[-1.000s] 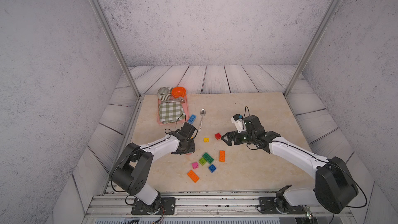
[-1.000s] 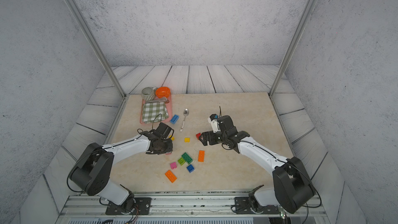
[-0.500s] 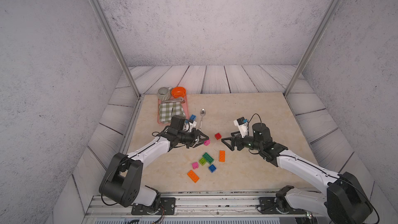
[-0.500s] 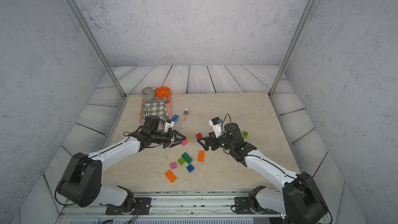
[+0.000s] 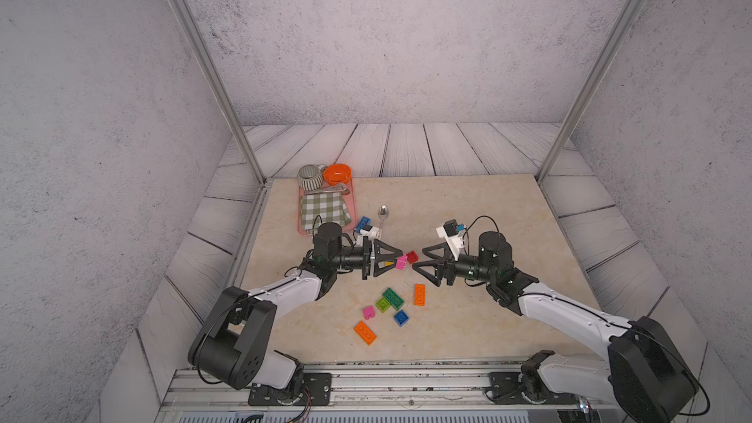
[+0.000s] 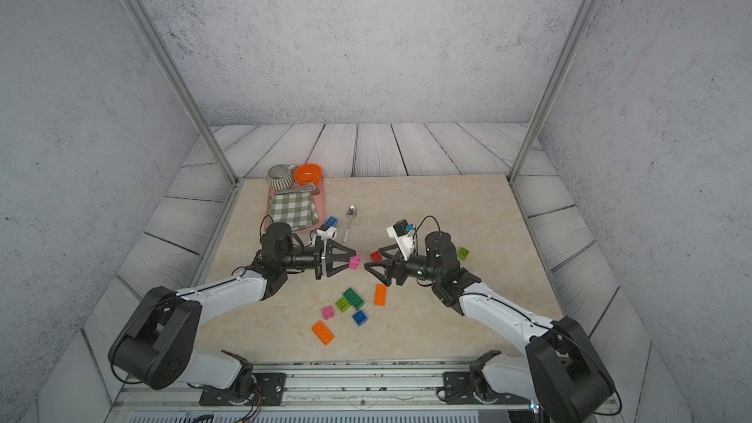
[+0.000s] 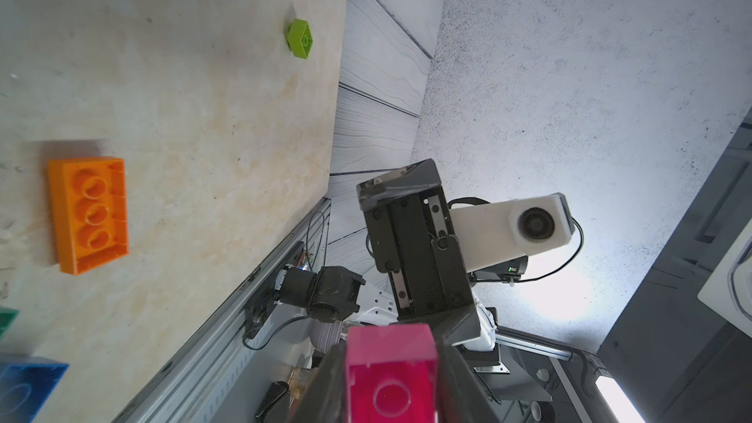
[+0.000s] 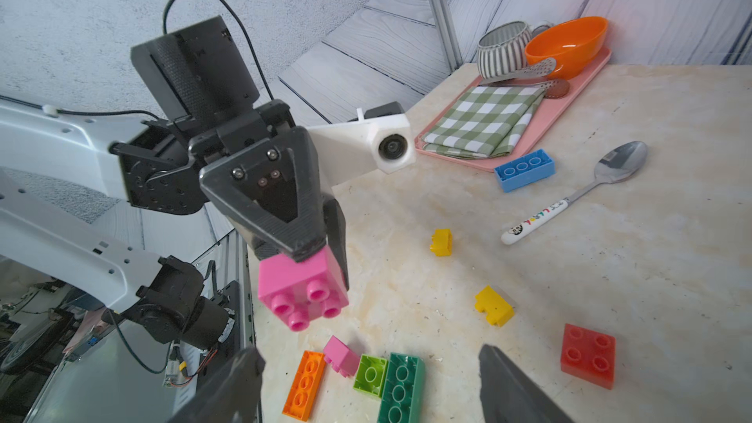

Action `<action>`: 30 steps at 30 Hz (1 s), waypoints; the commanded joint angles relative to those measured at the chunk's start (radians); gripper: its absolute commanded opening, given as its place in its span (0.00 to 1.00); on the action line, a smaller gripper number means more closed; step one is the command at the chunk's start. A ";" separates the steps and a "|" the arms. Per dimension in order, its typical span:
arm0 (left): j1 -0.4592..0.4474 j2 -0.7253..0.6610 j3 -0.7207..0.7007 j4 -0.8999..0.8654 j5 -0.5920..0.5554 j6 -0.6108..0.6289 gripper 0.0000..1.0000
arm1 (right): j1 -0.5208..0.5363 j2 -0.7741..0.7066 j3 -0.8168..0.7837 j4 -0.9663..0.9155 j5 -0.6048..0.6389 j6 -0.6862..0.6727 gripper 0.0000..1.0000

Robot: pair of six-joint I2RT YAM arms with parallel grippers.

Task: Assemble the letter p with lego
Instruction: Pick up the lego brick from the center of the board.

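The left gripper (image 5: 395, 263) has its fingers (image 8: 280, 213) clenched on the pink brick (image 8: 303, 290). They pinch only its upper part, and the studs are turned toward the right gripper (image 5: 418, 258). That gripper hangs just across from the pink brick, its jaws spread wide with nothing between them.

Near the pink brick, down on the table, lies the red brick (image 8: 588, 356). Farther from it, toward the robot's base, sit the dark green brick (image 5: 393, 299), lime brick (image 5: 382, 303) and orange brick (image 5: 419, 294), all loose, so no letter looks started.

The shallow pinch is the risk. A nudge from the right fingertips could twist the pink brick out. If the left lets go early, it would drop among the loose pieces.
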 commanded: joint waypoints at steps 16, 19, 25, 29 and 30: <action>-0.034 0.068 -0.038 0.320 0.006 -0.203 0.16 | 0.082 0.072 0.046 0.094 0.014 -0.093 0.71; -0.034 0.069 -0.038 0.323 0.006 -0.203 0.16 | 0.087 0.076 0.051 0.093 0.016 -0.094 0.70; -0.034 0.080 -0.039 0.338 0.007 -0.209 0.16 | 0.091 0.074 0.073 0.066 0.018 -0.100 0.65; -0.034 0.083 -0.041 0.344 0.008 -0.208 0.16 | 0.090 0.075 0.077 0.060 0.020 -0.100 0.58; -0.034 0.085 -0.042 0.344 0.008 -0.206 0.16 | 0.090 0.074 0.080 0.059 0.019 -0.100 0.55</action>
